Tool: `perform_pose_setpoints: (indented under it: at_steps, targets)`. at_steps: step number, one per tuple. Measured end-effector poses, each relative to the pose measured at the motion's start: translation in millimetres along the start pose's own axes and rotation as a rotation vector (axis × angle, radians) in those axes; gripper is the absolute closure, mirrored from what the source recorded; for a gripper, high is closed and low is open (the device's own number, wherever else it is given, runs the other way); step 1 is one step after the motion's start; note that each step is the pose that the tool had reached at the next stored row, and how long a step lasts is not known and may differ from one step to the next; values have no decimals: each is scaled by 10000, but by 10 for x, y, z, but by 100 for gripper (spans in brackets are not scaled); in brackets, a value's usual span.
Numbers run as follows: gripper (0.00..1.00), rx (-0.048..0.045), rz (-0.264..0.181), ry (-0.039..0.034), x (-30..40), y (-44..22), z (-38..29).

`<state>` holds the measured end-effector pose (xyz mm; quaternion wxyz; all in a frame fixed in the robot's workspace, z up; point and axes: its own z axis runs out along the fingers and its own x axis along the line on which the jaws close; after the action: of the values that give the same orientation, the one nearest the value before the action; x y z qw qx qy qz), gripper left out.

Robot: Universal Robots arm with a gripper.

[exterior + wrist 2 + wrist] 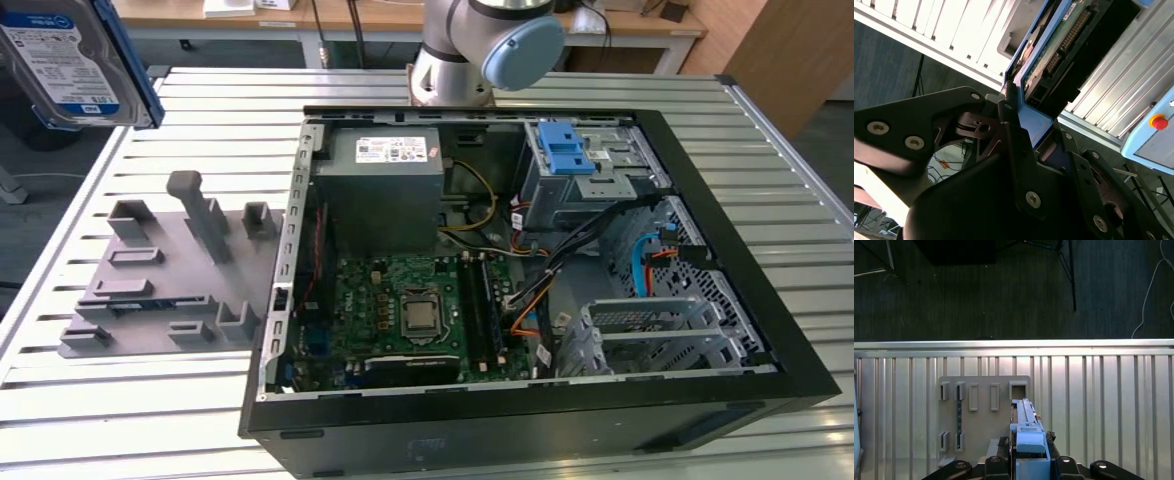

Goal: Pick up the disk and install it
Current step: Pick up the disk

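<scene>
Pincer is clamped tight on the blue bracket of the disk. In the exterior view the disk hangs high at that view's left, its blue-and-white label facing out, print I can't make out. Below it are the slatted worktop and the grey holder, and the disk is well apart from the open PC case.

Silver, blue-framed disk; grey fixture; black computer case.
</scene>
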<state>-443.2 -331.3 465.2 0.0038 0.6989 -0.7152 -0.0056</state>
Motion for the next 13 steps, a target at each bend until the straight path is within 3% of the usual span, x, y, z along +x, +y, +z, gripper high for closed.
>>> perform_pose_setpoints:
  at_steps: [13]
  targets:
    - [64, -1, 0, 0, 0, -22, -1]
